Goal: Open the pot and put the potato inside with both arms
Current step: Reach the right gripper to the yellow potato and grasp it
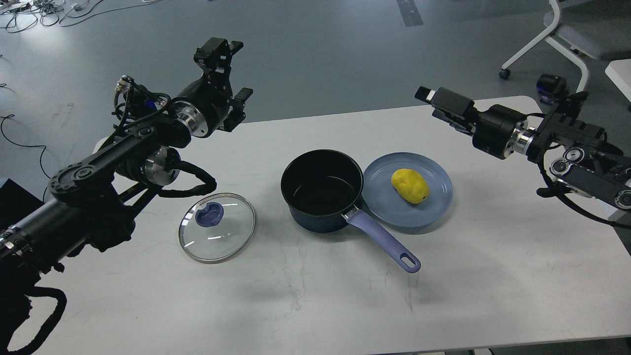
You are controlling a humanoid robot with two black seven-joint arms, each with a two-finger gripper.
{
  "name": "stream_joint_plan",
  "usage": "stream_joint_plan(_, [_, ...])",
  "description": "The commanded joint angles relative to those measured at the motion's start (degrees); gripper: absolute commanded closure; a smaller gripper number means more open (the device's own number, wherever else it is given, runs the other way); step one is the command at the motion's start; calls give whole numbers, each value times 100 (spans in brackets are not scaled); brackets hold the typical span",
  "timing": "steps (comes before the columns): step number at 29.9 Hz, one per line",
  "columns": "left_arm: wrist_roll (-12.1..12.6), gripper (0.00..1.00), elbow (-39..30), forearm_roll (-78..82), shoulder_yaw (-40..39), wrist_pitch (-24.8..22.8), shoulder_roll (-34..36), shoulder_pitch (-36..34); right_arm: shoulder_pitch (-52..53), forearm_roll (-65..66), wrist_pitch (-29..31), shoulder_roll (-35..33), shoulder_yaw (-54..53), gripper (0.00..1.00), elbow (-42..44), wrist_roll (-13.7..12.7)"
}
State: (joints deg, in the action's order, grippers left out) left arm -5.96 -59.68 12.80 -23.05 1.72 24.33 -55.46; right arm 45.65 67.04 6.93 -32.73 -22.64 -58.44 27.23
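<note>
The dark navy pot (323, 190) stands uncovered at the table's middle, its black inside empty and its periwinkle handle (384, 241) pointing to the front right. The yellow potato (410, 186) lies on a blue plate (434, 207) that touches the pot's right side. My left gripper (236, 73) is open and empty, held high above the table's far left, well away from the pot. My right gripper (433, 104) hovers above the far right of the table, up and right of the potato, holding nothing. It is seen side-on, so its jaw gap does not show.
The round glass lid (217, 228) with its blue knob lies flat on the table left of the pot, under my left arm. The white table (315, 305) has bare surface in front. An office chair (567, 34) stands on the floor beyond the table's right end.
</note>
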Motion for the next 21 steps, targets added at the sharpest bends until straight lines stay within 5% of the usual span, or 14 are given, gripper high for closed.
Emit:
stream_joint_plan(1, [24,2,1,-15,-112,-242,-86,132,198,591,-174,-6,505,0,174,77])
stream_joint_plan(7, [-134,2,-8,20,-287,-479,-51,167,383,863,-236,30,1323,0,781,77])
stream_joint_plan(21, [-960,2,-17,539,-296,-470,212,299,655,960,-772,566,2404,0,1449,77])
